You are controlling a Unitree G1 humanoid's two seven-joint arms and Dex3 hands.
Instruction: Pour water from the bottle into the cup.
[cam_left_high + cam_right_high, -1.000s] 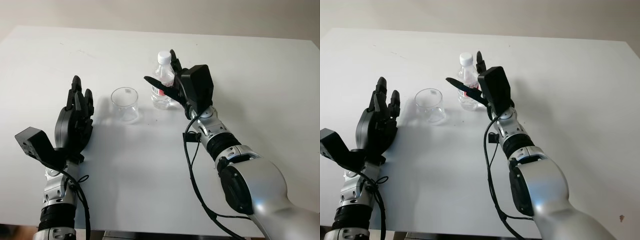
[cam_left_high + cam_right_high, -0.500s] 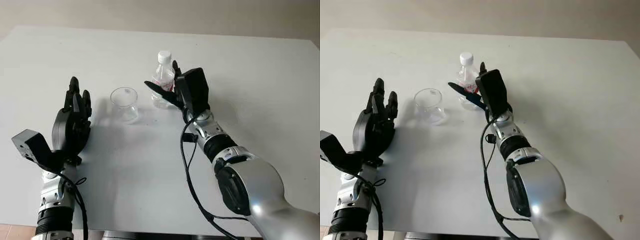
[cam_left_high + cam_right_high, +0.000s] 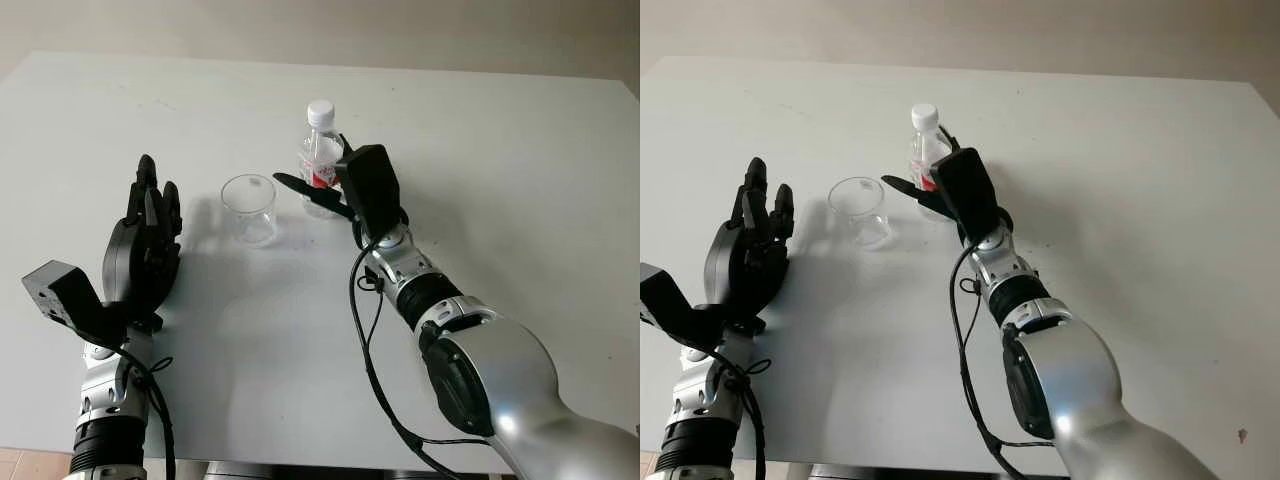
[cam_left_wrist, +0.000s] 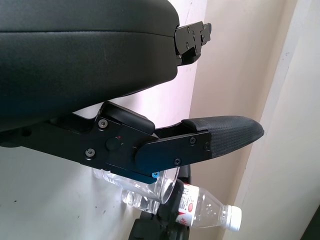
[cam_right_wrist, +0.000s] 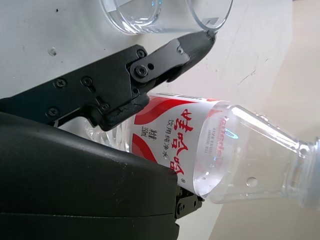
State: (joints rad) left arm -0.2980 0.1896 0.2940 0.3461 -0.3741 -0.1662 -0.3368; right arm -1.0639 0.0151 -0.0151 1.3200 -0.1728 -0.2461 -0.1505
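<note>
Now the table [image 3: 520,130] carries bottle [image 3: 318,158] and cup [image 3: 249,208] near its far edge; right hand [image 3: 335,190], moved in over the last second, is wrapping the still-capped, upright bottle, grip unconfirmed; left hand [image 3: 150,240] open beside cup

Left hand [image 4: 150,145] open; bottle [image 4: 200,210] and cup [image 4: 150,192] beyond fingers.

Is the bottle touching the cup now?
Apart. The left eye view shows bare table between the bottle and the cup.
</note>
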